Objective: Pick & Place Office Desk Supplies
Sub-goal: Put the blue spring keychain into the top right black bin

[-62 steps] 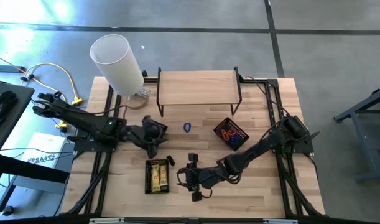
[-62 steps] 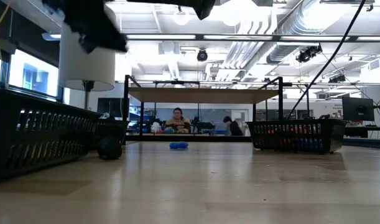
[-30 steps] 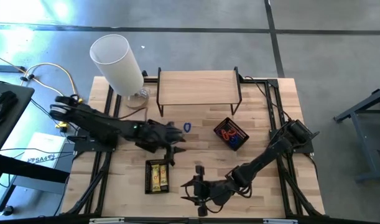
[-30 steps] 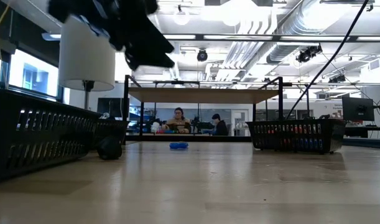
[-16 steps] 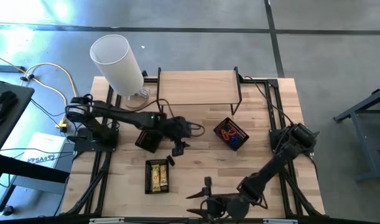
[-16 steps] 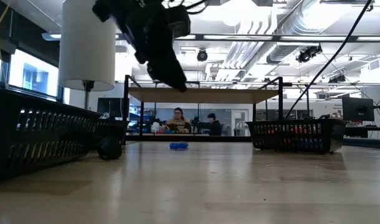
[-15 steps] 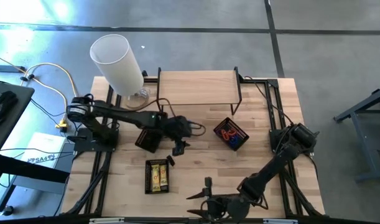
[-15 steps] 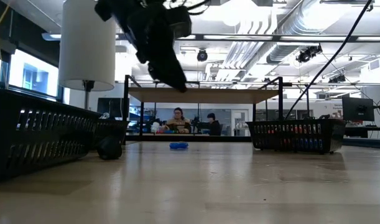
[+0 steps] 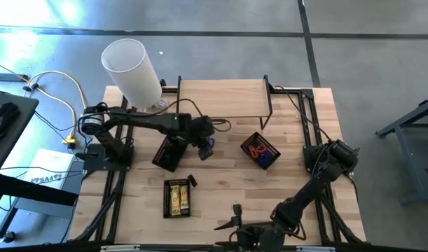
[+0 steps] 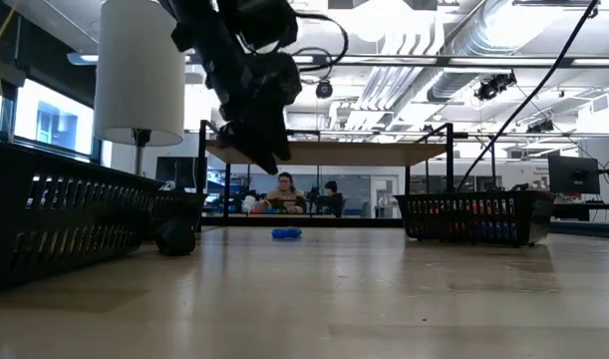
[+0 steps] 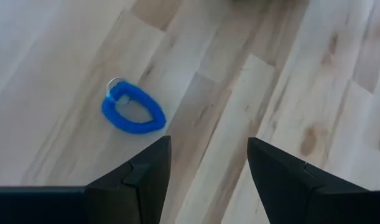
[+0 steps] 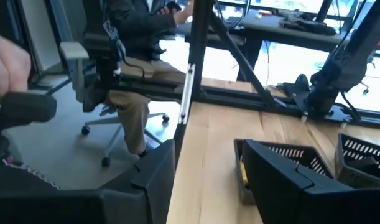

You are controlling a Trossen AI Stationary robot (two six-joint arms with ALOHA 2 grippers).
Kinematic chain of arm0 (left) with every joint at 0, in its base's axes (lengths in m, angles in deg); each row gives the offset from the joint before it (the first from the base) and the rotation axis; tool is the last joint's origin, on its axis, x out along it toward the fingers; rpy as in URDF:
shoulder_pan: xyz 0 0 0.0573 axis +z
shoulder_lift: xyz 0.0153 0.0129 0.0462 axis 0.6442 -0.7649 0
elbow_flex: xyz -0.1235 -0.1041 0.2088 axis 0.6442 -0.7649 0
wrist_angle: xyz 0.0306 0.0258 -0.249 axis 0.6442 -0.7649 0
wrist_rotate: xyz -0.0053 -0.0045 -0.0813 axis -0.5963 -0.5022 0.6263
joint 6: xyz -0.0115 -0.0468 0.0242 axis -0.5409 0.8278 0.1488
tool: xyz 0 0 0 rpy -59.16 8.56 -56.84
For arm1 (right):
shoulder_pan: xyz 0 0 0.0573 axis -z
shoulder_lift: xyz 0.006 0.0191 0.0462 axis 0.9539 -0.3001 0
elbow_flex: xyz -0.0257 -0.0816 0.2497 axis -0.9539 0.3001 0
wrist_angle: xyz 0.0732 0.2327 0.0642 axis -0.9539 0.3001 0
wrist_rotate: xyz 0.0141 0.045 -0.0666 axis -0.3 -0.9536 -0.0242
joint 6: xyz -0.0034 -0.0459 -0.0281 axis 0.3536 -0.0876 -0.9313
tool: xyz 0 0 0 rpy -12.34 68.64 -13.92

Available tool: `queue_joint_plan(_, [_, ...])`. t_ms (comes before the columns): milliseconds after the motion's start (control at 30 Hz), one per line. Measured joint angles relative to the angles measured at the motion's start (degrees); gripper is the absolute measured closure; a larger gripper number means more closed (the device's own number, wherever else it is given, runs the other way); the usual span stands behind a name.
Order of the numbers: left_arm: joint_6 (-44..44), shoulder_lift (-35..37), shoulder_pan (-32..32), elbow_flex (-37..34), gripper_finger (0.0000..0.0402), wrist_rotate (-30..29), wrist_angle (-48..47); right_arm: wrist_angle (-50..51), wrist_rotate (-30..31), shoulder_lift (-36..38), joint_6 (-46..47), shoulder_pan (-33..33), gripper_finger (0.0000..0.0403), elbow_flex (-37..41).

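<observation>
A blue loop-shaped band (image 11: 132, 115) with a small metal ring lies flat on the wooden table (image 9: 228, 175), at mid-table in front of the shelf; it also shows in the low view (image 10: 286, 233). My left gripper (image 11: 207, 171) hangs open above the table just beside the band (image 9: 211, 143), fingers slanting down, nothing between them (image 10: 269, 158). My right gripper (image 9: 229, 218) is open and empty at the table's near edge (image 12: 205, 186). Yellow packets (image 9: 177, 198) lie in a black tray. A small dark clip (image 9: 192, 180) rests on the table beside it.
A wire basket (image 9: 260, 150) with red and blue pieces stands right of centre, and a black basket (image 9: 168, 152) lies under my left arm. A wooden shelf (image 9: 224, 98) and a big white cylinder (image 9: 133, 66) stand at the back. A person sits beyond the table (image 12: 134, 37).
My left gripper has swung from over the black basket toward the blue band, come lower, and tipped its fingers downward. My right gripper has swung toward the table's near edge. Nothing on the table has moved.
</observation>
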Motion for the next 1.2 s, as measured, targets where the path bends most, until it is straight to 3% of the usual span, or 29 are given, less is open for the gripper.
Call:
queue_joint_plan(333, [-0.94, -2.35, -0.28, -0.07, 0.0197, -0.08, 2.17, 4.17, 0.11, 0.00, 2.52, -0.17, 0.0225, 0.00])
queue_joint_plan(433, [4.23, -2.68, -0.93, -0.14, 0.0197, -0.25, 2.41, 4.31, 0.11, 0.00, 3.37, -0.17, 0.0225, 0.00])
queue_joint_plan(533, [10.14, -3.25, -1.23, -0.16, 0.0197, -3.58, 2.58, 4.48, 0.14, 0.00, 5.09, 0.21, 0.0225, 0.00])
queue_joint_plan(700, [11.92, -3.41, 0.04, -0.10, 0.0197, -11.16, 2.48, 3.93, 0.13, 0.00, 7.47, 0.64, 0.0225, 0.00])
queue_joint_plan(967, [14.56, -6.90, 1.34, -0.12, 0.0197, -10.50, -2.40, 2.42, 0.05, 0.00, 9.65, 1.83, 0.0225, 0.00])
queue_joint_plan(1200, [13.51, -10.32, 1.64, -0.12, 0.0197, -10.62, 0.22, 1.04, -1.41, 0.00, 11.94, 4.01, 0.0225, 0.00])
